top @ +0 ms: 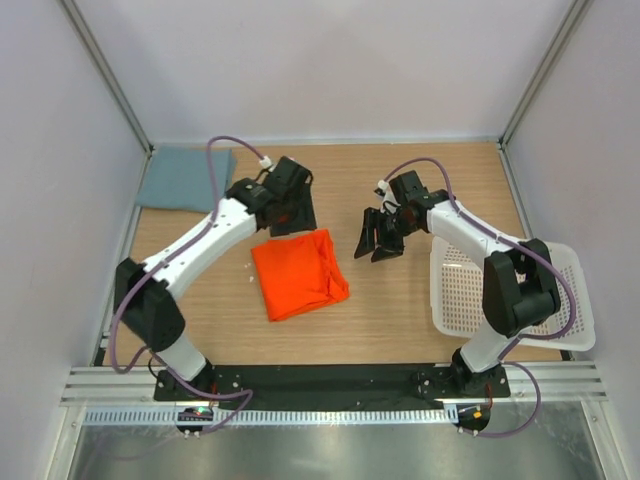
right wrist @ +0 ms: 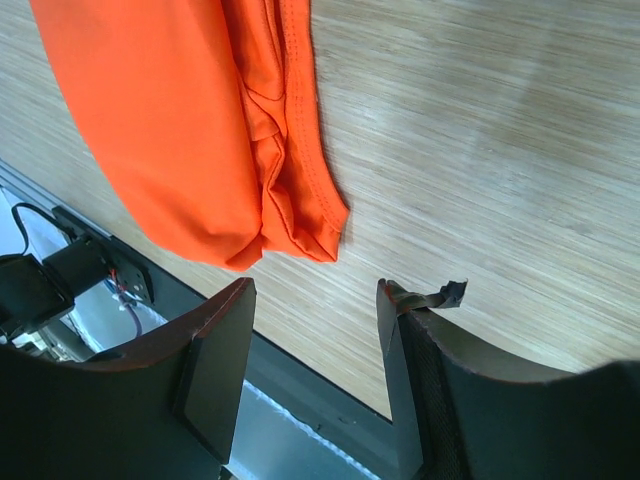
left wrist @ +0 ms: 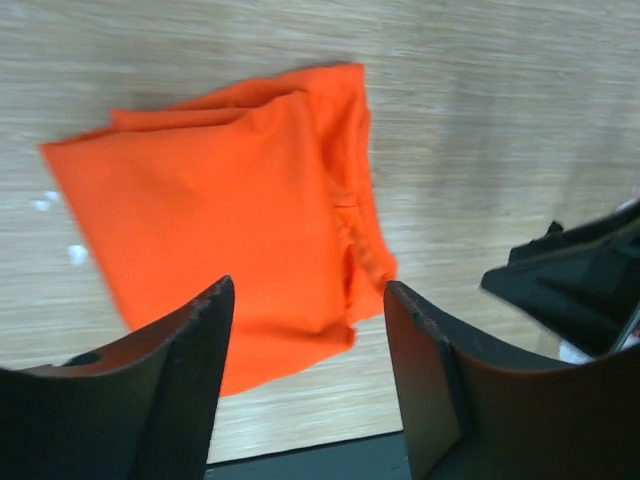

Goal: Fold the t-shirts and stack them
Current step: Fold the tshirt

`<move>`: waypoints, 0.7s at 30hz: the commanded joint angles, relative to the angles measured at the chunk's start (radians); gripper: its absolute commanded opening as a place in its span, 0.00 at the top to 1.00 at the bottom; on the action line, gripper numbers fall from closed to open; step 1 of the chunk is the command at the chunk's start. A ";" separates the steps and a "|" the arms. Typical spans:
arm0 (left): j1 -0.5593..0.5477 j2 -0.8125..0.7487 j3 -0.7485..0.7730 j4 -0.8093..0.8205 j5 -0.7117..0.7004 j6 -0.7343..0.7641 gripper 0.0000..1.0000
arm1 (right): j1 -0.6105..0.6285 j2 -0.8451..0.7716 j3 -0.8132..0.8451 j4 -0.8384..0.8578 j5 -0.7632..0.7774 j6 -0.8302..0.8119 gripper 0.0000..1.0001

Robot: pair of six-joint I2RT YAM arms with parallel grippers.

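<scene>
We're holding left claw (top: 292, 212) and right claw (top: 376, 240) apart, empty. Folded orange shirt (top: 298, 272) is lying mid counter (top: 400, 310) just nearside of left claw, which is sitting nearer; grey shirt (top: 185, 178) is lying far-left.

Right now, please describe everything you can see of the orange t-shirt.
The orange t-shirt is plain, bright, soft fabric. It is folded into a rough rectangle of several layers, with stitched hems bunched along one edge. It lies flat, slightly skewed, on the wooden table, near its middle. Only the table touches it.
</scene>
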 commanded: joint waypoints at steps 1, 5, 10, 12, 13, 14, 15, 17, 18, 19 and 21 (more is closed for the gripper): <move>-0.097 0.137 0.107 -0.119 -0.118 -0.117 0.41 | -0.011 -0.025 -0.003 -0.002 0.010 -0.026 0.41; -0.147 0.290 0.228 -0.243 -0.176 -0.206 0.67 | -0.014 -0.005 -0.006 -0.001 0.018 -0.040 0.41; -0.192 0.490 0.415 -0.378 -0.248 -0.216 0.64 | -0.017 -0.010 -0.047 0.013 0.027 -0.056 0.41; -0.194 0.516 0.426 -0.388 -0.236 -0.236 0.62 | -0.020 -0.024 -0.069 0.022 0.032 -0.058 0.41; -0.194 0.536 0.426 -0.383 -0.230 -0.237 0.61 | -0.022 -0.030 -0.091 0.025 0.030 -0.059 0.41; -0.196 0.548 0.428 -0.390 -0.227 -0.240 0.57 | -0.022 -0.036 -0.102 0.036 0.027 -0.058 0.41; -0.196 0.559 0.436 -0.400 -0.224 -0.243 0.55 | -0.024 -0.042 -0.113 0.039 0.027 -0.059 0.41; -0.194 0.587 0.446 -0.409 -0.219 -0.247 0.52 | -0.025 -0.044 -0.136 0.050 0.023 -0.056 0.41; -0.194 0.594 0.448 -0.412 -0.216 -0.248 0.52 | -0.025 -0.042 -0.141 0.056 0.015 -0.052 0.41; -0.194 0.607 0.448 -0.412 -0.213 -0.248 0.52 | -0.025 -0.041 -0.150 0.062 0.010 -0.046 0.41; -0.196 0.617 0.451 -0.409 -0.210 -0.250 0.52 | -0.024 -0.039 -0.155 0.076 -0.010 -0.040 0.41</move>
